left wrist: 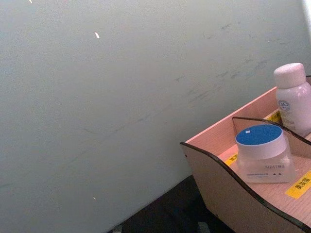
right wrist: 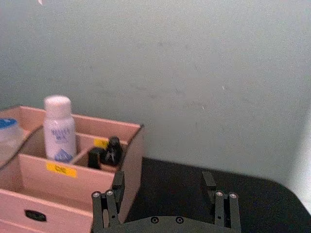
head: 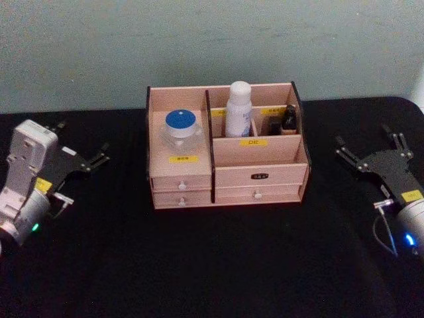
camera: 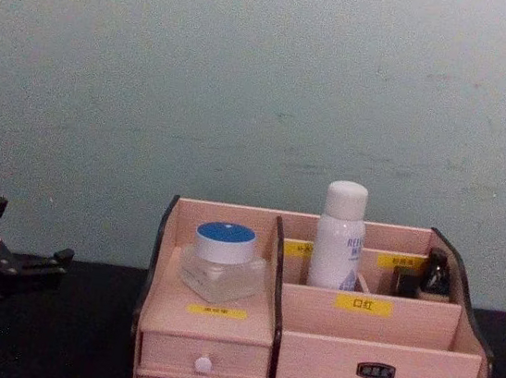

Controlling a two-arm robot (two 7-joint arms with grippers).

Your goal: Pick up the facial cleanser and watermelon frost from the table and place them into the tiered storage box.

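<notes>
Colours: pink-beige box, black counter, pale green-grey wall.
Tiered storage box (head: 258, 154): pale pink-beige wood, dark edges, yellow labels, white drawer knobs, one black oval plate. Jar (head: 181, 130): clear, white lid with blue top. Bottle (head: 238, 110): white with blue print. Small bottle (head: 289, 118): black. Left end effector (head: 85, 161) and right end effector (head: 372, 150): black fingers; left housing white.

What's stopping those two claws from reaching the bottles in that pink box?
Nothing visible. The left gripper and right gripper sit open either side of the tiered storage box, with only bare black table between.
</notes>
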